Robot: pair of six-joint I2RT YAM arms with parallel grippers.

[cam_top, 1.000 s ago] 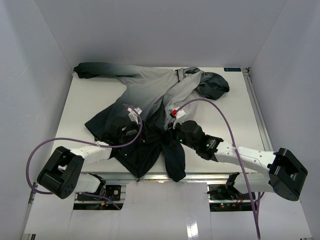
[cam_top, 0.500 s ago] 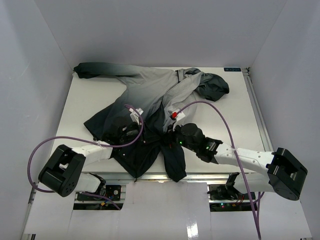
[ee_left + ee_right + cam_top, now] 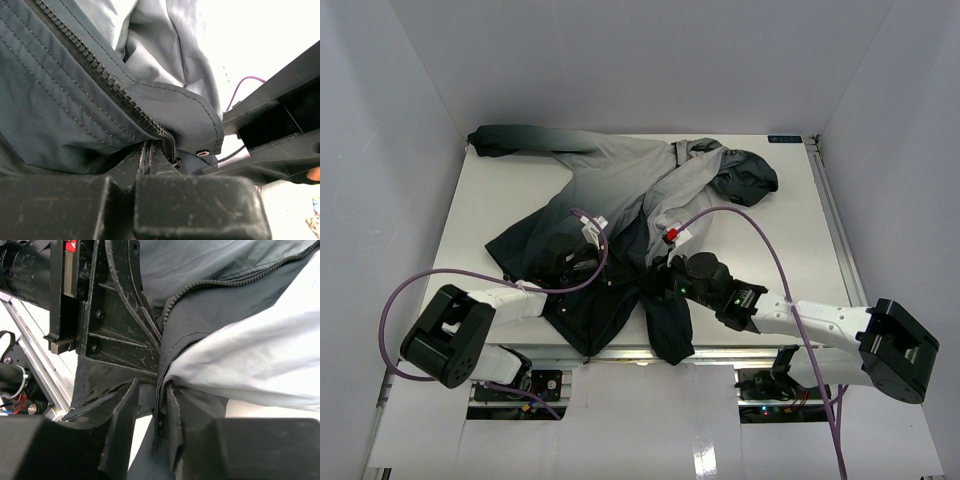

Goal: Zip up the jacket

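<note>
**Bench** (image 3: 800, 220): white, walled on three sides, with the arms mounted at its near edge.

**Jacket** (image 3: 620, 185): spread open across the bench. One sleeve reaches the far left corner and the hood lies toward the far right corner. The dark hem is bunched at the middle of the near edge, and part of it droops over that edge. Judged risk: this overhang could drag the hem down and pull it out of a light pinch.

**Left hand** (image 3: 148, 152): clenched on the jacket hem at the bottom end of one zipper half.

**Right hand** (image 3: 152, 390): grasping the facing front edge of the jacket, with the cloth running between its fingers. In the overhead view the two hands sit just beside each other near the middle of the near edge. Judged risk: they may knock together if either closes in further.

**Zipper** (image 3: 100, 82): the teeth are unjoined, and the two halves meet at an angle. No slider can be made out. Judged risks: the halves could mate crooked if the ends are not levelled, and the loose pale fold lying beside the teeth could be caught in them.

**Snap** (image 3: 202, 153): on the flap just beyond the zipper's end. It may catch on a finger.
</note>
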